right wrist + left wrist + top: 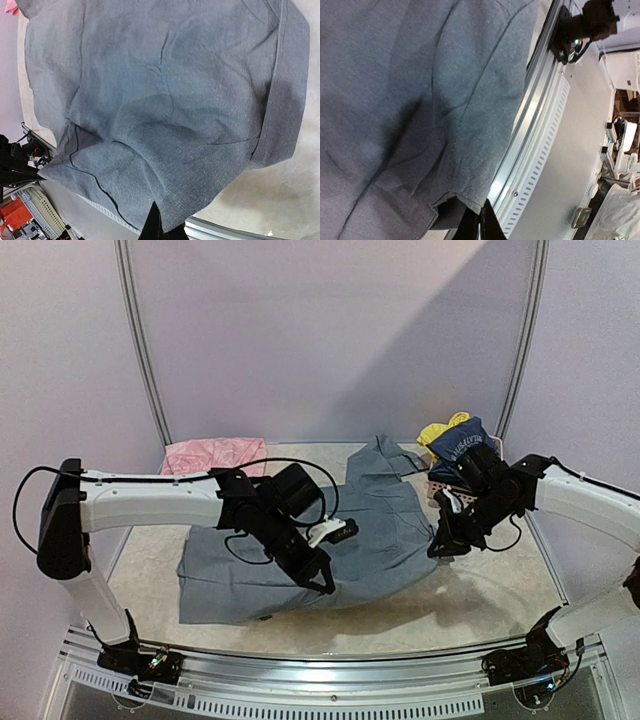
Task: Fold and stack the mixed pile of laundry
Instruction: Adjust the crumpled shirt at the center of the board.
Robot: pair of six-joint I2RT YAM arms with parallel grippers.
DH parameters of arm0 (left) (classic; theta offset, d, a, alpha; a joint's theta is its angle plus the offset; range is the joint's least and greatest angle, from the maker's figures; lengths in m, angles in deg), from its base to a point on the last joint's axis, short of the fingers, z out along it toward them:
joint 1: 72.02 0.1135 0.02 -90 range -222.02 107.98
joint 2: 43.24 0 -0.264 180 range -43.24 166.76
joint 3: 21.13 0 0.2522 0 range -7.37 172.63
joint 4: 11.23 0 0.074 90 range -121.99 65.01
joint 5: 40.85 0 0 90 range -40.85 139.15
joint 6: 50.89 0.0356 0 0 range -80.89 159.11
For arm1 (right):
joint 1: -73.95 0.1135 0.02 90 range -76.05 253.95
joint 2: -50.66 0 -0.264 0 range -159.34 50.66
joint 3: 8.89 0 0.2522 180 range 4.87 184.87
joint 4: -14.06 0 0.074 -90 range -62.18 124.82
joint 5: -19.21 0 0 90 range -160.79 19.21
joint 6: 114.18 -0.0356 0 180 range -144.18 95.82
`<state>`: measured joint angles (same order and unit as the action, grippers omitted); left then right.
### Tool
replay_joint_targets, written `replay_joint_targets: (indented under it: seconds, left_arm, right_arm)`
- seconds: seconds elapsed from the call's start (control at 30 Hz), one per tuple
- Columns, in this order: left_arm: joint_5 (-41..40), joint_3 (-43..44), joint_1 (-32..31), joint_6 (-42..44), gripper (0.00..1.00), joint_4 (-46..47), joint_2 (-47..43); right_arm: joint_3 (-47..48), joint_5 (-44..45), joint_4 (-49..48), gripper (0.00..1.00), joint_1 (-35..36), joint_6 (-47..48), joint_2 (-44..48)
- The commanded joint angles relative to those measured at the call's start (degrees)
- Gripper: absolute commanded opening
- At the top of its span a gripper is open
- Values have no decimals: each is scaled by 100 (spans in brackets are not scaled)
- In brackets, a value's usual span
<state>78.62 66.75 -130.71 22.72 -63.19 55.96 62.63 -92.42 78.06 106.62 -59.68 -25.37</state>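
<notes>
- Lying spread across the middle of the top view, the grey collared shirt [250,575] of soft woven fabric covers much of the beige tabletop [500,610]. One narrow part of it reaches toward the upper centre of the frame.
- The left gripper [322,578] sits low on the shirt, near the frame's centre. In the left wrist view its black fingers [489,226] are pressed together at the bottom edge, with the shirt's hem pinched between them.
- The right gripper [440,545] is at the shirt's right-hand edge. In the right wrist view its jaws are closed at the bottom centre, nipping the edge of the grey cloth.
- A navy fabric top with white lettering [465,445] and a yellow crumpled piece [440,430] are heaped at the upper right, on a pink slatted plastic basket [437,483].
- A pink crumpled cloth [215,455] lies at the upper left, just beyond the shirt.
</notes>
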Motion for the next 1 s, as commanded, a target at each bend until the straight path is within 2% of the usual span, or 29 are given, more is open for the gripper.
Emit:
replay_joint_targets:
  seconds: [0.0,0.23,0.6,0.67,0.73,0.8,0.9,0.97]
  left_arm:
    - [320,285,464,-464,0,55,-157]
    - [229,713,1289,-629,0,-79,165]
    - [146,1543,2075,-1190,0,59,1434]
    - [162,1726,2239,-1352,0,70,1626]
    - [179,1948,2386,-1465,0,45,1807]
    - [203,2118,2512,-1529,0,34,1984]
    - [214,2303,2622,-1580,0,-1,2247]
    - [223,2384,2667,-1607,0,-21,2414]
  right_arm:
    - [812,316,464,0,-195,330,-484]
    - [1754,361,525,0,-401,580,-1449]
    - [3236,102,431,1,-937,734,-3030]
    - [3593,55,478,6,-987,783,-3328]
    - [3992,74,711,15,-999,897,-3524]
    - [4287,134,892,27,-999,1005,-3653]
    - [4440,307,974,52,-1009,1096,-3554]
    - [4434,429,1019,62,-1008,1095,-3406]
